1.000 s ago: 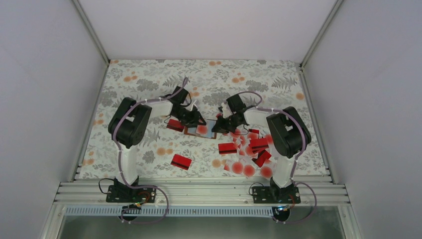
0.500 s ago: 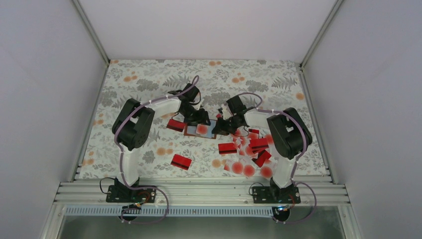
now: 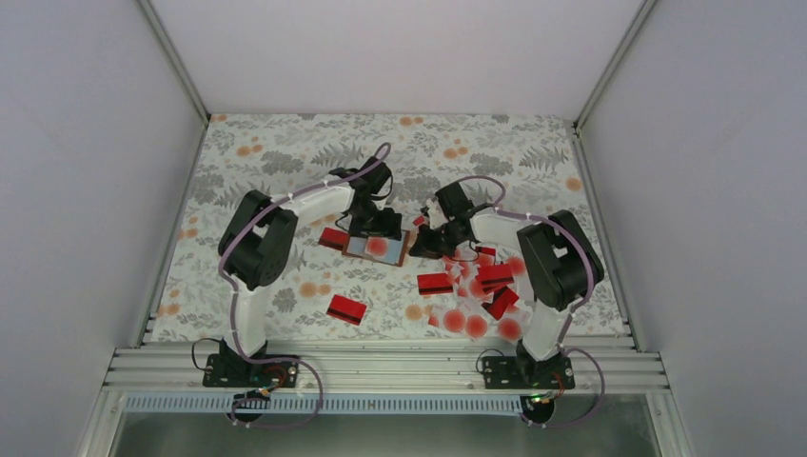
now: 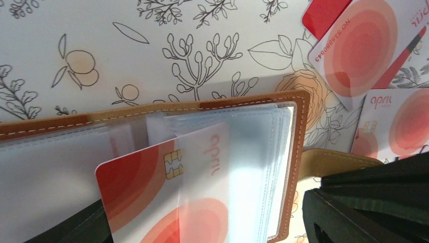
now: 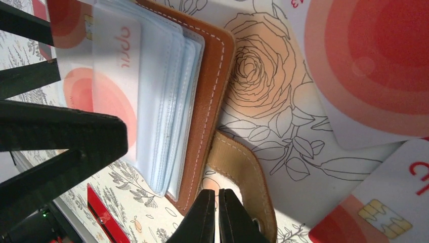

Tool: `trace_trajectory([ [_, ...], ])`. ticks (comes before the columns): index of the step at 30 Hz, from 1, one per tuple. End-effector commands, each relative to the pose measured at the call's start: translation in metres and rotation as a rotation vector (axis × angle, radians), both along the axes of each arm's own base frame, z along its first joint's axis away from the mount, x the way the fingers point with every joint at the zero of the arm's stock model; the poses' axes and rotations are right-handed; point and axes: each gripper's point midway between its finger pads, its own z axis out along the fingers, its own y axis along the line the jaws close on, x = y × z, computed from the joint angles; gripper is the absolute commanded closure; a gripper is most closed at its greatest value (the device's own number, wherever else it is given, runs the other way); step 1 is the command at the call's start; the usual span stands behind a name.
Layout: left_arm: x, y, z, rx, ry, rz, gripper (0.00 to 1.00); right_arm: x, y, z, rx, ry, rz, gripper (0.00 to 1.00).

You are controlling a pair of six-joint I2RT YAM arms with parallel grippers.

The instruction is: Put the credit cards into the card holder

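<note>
Hovering over the open card holder (image 3: 362,247) near the middle of the floral counter (image 3: 285,143), the left claw (image 3: 374,231) points toward the near edge, while the right claw (image 3: 424,245) comes in at the holder's right side. The top view gives the layout but blurs detail. It shows one holder and at least five red cards (image 3: 495,276) with a black stripe. One (image 3: 346,308) lies alone toward the front left, one (image 3: 333,238) just left of the holder, and the rest in the heap on the right. Mixed into that heap are pale red-dot cards (image 3: 465,324), too overlapped to number. The left wrist view adds what the top view cannot: one pale card (image 4: 167,192) with a chip and the word "april" lies partly under a clear sleeve of the holder (image 4: 258,152), its left part bare. One black finger (image 4: 76,230) sits at that card's left edge and another black mass stands well off to the right. The left claw is therefore spread wide, and I cannot tell whether it touches the card. Three more cards (image 4: 364,50) lie beyond the holder's right corner here. Only the right wrist view shows the right claw (image 5: 217,195) closed, fingertips together on the tan strap tab (image 5: 243,172) that juts from the holder's brown edge (image 5: 212,91). Whether the tab is pinched or only pressed I cannot tell. Two pale cards (image 5: 364,66) lie to the right there.
</note>
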Motion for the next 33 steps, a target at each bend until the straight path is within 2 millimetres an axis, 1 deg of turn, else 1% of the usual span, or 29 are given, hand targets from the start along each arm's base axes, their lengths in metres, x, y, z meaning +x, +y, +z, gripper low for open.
trace_trajectory([
  [1, -0.002, 0.004, -0.001, 0.078, -0.012, -0.020, 0.15, -0.001, -0.004, 0.009, -0.019, -0.032, 0.000, 0.96],
  [2, -0.003, 0.003, 0.000, 0.082, -0.014, -0.024, 0.09, 0.000, -0.004, 0.009, -0.017, -0.033, 0.001, 0.96],
  [5, -0.002, 0.003, 0.004, 0.110, -0.028, -0.035, 0.06, -0.001, -0.003, 0.008, -0.009, -0.027, 0.003, 0.96],
  [7, -0.002, 0.004, 0.005, 0.133, -0.032, -0.038, 0.00, -0.001, 0.000, 0.009, 0.006, -0.024, 0.007, 0.96],
  [11, -0.003, 0.007, 0.005, 0.158, -0.035, -0.035, 0.00, -0.001, 0.012, 0.016, 0.085, -0.009, 0.021, 0.96],
  [14, -0.003, 0.006, 0.008, 0.155, -0.037, -0.028, 0.04, 0.001, 0.016, 0.018, 0.107, -0.005, 0.022, 0.96],
  [17, -0.005, 0.005, 0.007, 0.153, -0.030, -0.030, 0.08, 0.005, 0.018, 0.016, 0.106, -0.003, 0.022, 0.96],
  [23, -0.005, 0.002, 0.005, 0.137, -0.027, -0.032, 0.22, 0.007, 0.021, 0.006, 0.112, 0.019, 0.027, 0.96],
  [27, -0.006, 0.003, -0.001, 0.149, -0.015, -0.034, 0.24, 0.007, 0.022, 0.003, 0.112, 0.023, 0.029, 0.96],
  [33, -0.007, 0.003, -0.004, 0.147, -0.008, -0.035, 0.25, 0.008, 0.022, -0.002, 0.112, 0.033, 0.034, 0.96],
])
